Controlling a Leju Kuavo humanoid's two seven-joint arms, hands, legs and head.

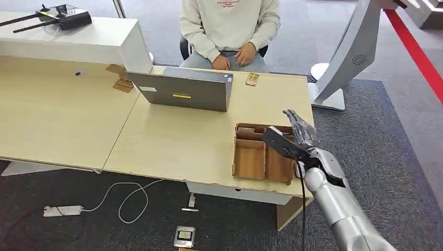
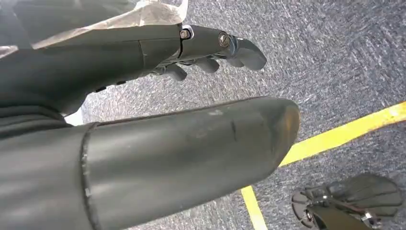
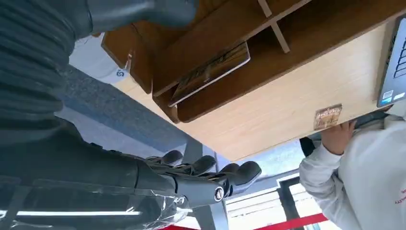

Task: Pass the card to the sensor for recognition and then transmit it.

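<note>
The right hand (image 1: 293, 137) hangs over the right end of the light wooden counter (image 1: 172, 141), above a brown divided tray (image 1: 249, 159) that lies near the counter's front edge. Its fingers (image 3: 225, 173) are stretched out nearly straight and lie apart from the thick thumb; nothing is between them. In the right wrist view a card (image 3: 209, 73) with a printed face leans tilted in one of the tray's narrow compartments, resting against a divider, apart from the hand.

A grey laptop (image 1: 180, 91) stands open on the counter, its lid turned with its back toward the robot. Behind it a person in a pale sweatshirt (image 1: 230, 23) sits at the far edge with both hands in the lap. Just in front of that person, on the counter's far edge, lies a small brown printed square (image 1: 252, 79), which may be the sensor or another card; I cannot tell which. A few bits of cardboard (image 1: 121, 81) lie left of the laptop. On a raised white block at the far left rests a black remote control (image 1: 62, 16) with antennas.

The left hand (image 2: 210, 45) hangs low above grey carpet (image 2: 335, 57) crossed by a yellow line (image 2: 335, 136). Its fingers are loosely bent and spread, holding nothing.

On the floor in front of the counter a white power strip (image 1: 61, 210) lies with its cable looped.
</note>
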